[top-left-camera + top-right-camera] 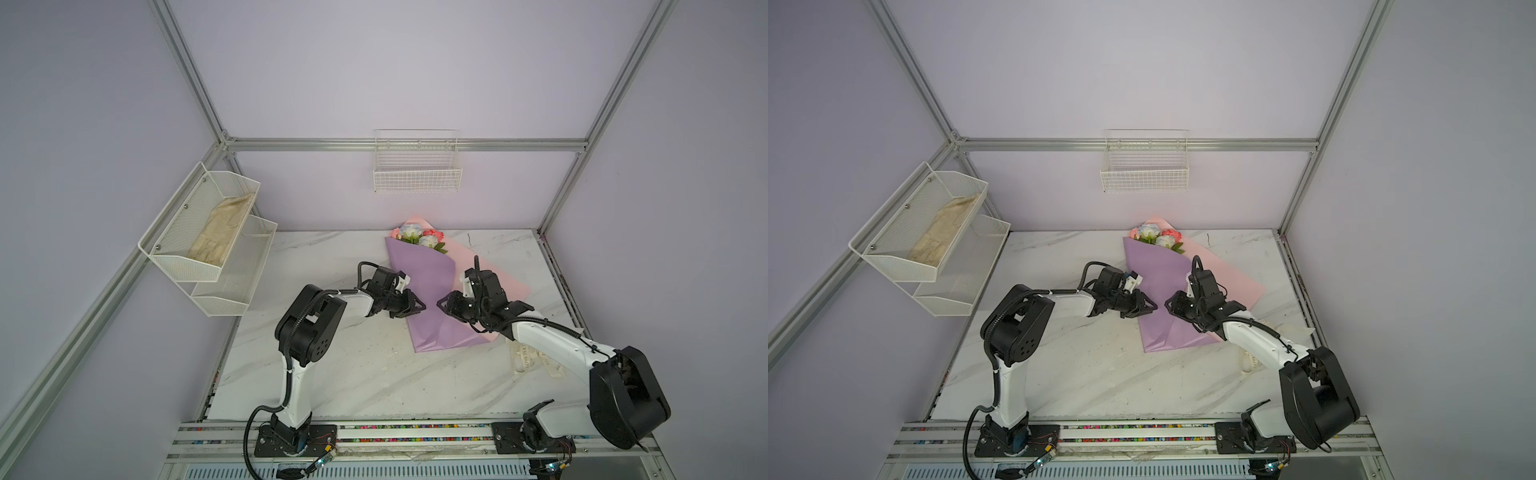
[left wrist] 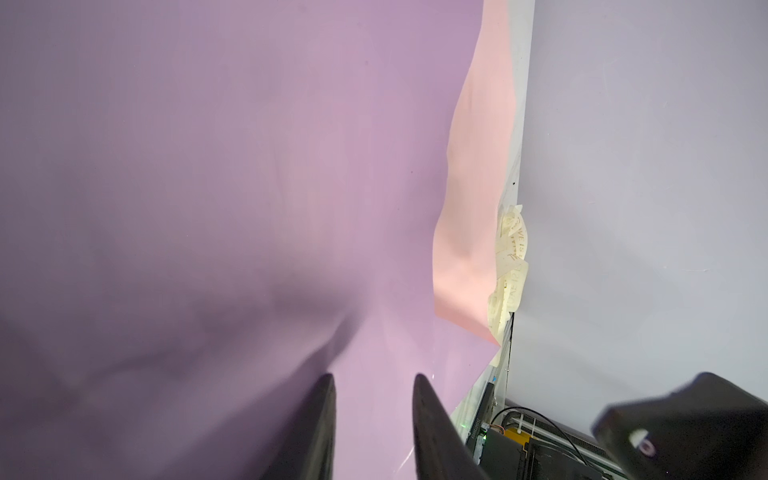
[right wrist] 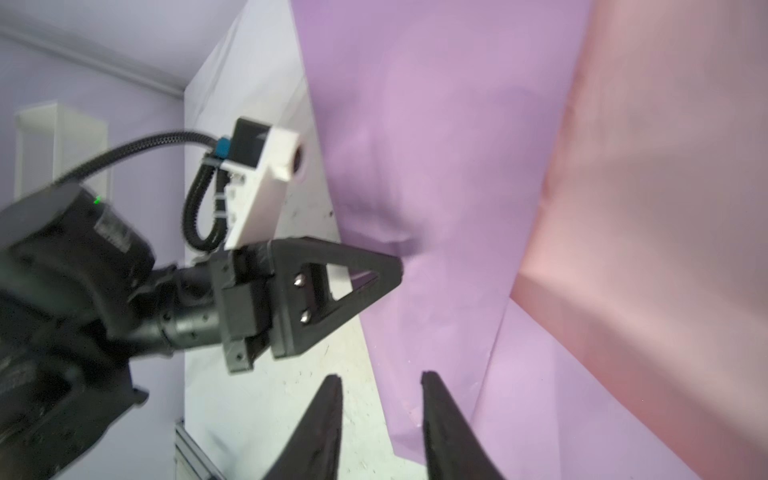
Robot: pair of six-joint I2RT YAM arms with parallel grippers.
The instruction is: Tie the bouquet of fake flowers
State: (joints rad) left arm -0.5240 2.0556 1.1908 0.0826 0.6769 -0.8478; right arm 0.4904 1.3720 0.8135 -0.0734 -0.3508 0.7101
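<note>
Bouquet of fake flowers [image 1: 432,286] likely light, wrap [image 2: 208,166] thin, crease-prone; grip narrow stem end; left gripper [image 2: 374,376] part-open, denting wrap; right gripper [image 3: 380,376] part-open, empty

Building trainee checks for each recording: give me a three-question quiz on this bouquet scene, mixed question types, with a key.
1. Multiple choice: the flowers of the bouquet point toward A the far wall, B the robot bases, C the left shelf.
2. True or false: the ribbon is tied round the bouquet.
3. Which gripper's tips are at the bouquet's left edge?
Key: 1 A; 2 false, it lies loose on the table; 3 left gripper.
</note>
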